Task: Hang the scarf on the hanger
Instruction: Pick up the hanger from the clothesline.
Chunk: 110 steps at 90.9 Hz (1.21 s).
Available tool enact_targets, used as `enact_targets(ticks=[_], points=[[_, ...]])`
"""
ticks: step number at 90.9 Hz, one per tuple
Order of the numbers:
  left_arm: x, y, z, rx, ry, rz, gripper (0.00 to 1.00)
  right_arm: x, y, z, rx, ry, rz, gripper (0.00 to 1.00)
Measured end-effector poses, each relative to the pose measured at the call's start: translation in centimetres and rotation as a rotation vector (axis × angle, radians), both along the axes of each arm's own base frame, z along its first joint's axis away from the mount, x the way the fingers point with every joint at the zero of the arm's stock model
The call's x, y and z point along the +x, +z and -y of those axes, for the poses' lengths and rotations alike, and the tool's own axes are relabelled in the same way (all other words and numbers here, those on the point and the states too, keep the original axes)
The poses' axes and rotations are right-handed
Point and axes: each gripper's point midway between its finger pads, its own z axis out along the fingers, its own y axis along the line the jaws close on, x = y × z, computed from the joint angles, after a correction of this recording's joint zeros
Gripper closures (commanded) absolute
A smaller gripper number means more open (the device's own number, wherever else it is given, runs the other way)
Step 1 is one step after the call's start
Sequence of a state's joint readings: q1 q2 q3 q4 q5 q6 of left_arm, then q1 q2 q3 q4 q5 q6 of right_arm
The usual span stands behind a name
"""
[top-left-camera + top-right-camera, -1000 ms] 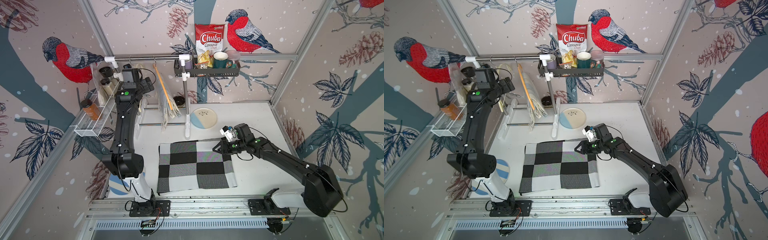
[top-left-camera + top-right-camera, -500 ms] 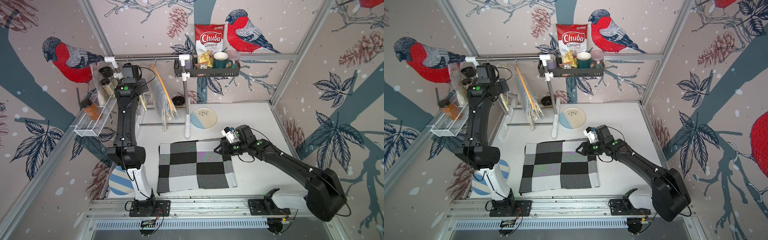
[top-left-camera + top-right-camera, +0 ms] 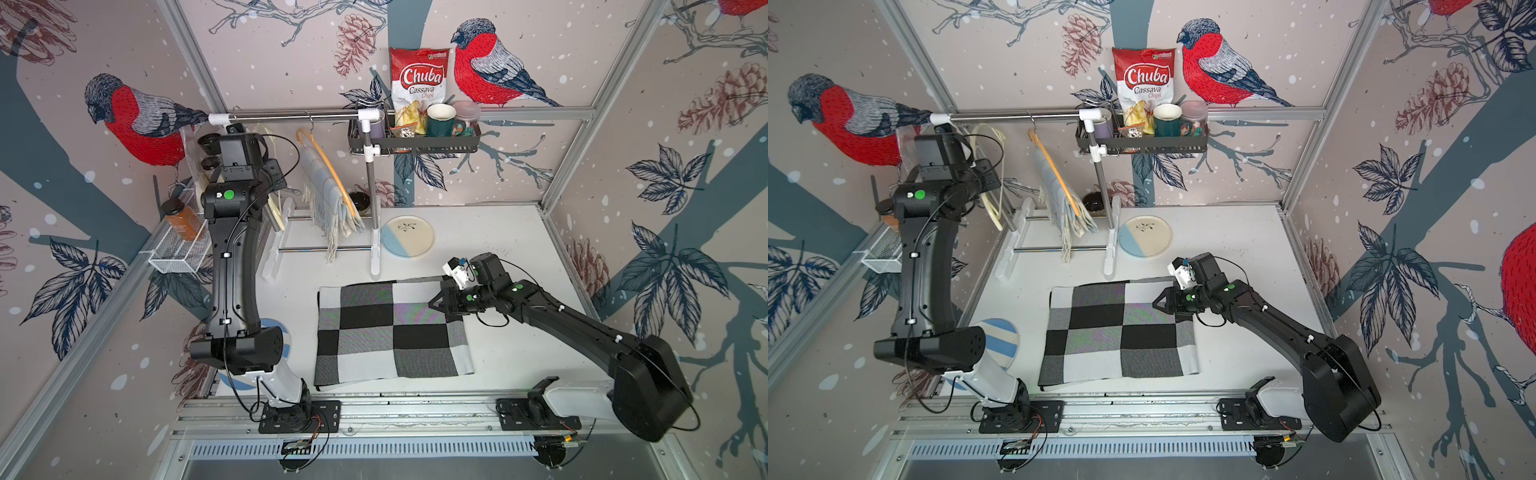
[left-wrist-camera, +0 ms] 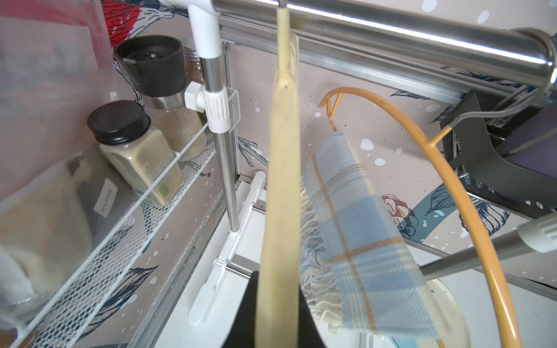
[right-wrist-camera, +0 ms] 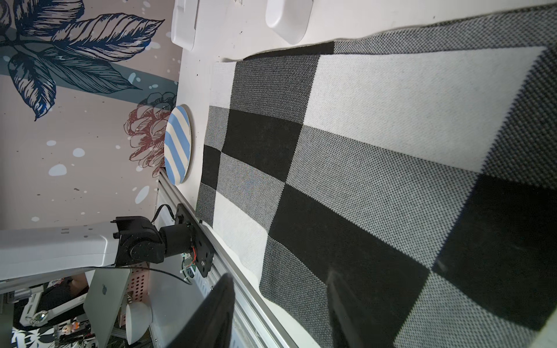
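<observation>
The scarf (image 3: 390, 332) (image 3: 1121, 328) (image 5: 361, 150), checked black, grey and white, lies flat and folded on the white table. A cream hanger (image 4: 283, 180) (image 3: 994, 208) hangs from the steel rail (image 3: 291, 118) at the back left. My left gripper (image 4: 277, 301) (image 3: 274, 178) is shut on the hanger's lower arm, a black finger (image 4: 307, 319) on each side. My right gripper (image 5: 277, 301) (image 3: 440, 299) is open just above the scarf's far right edge, with nothing between its fingers.
An orange hanger (image 4: 452, 180) with a blue plaid scarf (image 3: 328, 195) hangs beside the cream one. There is a spice basket (image 3: 178, 253) on the left wall and a black shelf (image 3: 415, 143) with chips and mugs. A plate (image 3: 407, 237) lies behind the scarf, and a striped plate (image 3: 1000, 340) at front left.
My left gripper went from open to shut on the cream hanger. The orange hanger with the plaid scarf swung slightly. My right arm barely moved.
</observation>
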State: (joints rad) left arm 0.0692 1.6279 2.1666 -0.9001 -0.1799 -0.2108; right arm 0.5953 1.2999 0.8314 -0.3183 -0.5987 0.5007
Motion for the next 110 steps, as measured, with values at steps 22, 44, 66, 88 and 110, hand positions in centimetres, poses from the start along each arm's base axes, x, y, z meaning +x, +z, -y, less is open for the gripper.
enact_targets(ticks=[22,44,66,88,110], points=[[-7.9,-5.4,2.4,-0.098,-0.072,-0.026,1.00,0.0,0.3,0.0,0.009,-0.002,0.009,0.50],[-17.1,-14.8,6.7,-0.245,-0.199,-0.047,1.00,0.2,3.5,0.3,0.053,-0.021,0.086,0.50],[-21.7,-20.1,10.4,-0.428,-0.316,-0.005,1.00,-0.4,6.1,0.0,0.097,-0.029,0.117,0.50],[-25.4,-21.8,11.9,-0.606,-0.358,0.064,1.00,-1.8,6.4,-1.0,0.094,-0.005,0.116,0.49],[-27.9,-25.2,13.2,-0.768,-0.360,-0.010,1.00,-2.3,5.3,-1.7,0.066,-0.002,0.087,0.50]])
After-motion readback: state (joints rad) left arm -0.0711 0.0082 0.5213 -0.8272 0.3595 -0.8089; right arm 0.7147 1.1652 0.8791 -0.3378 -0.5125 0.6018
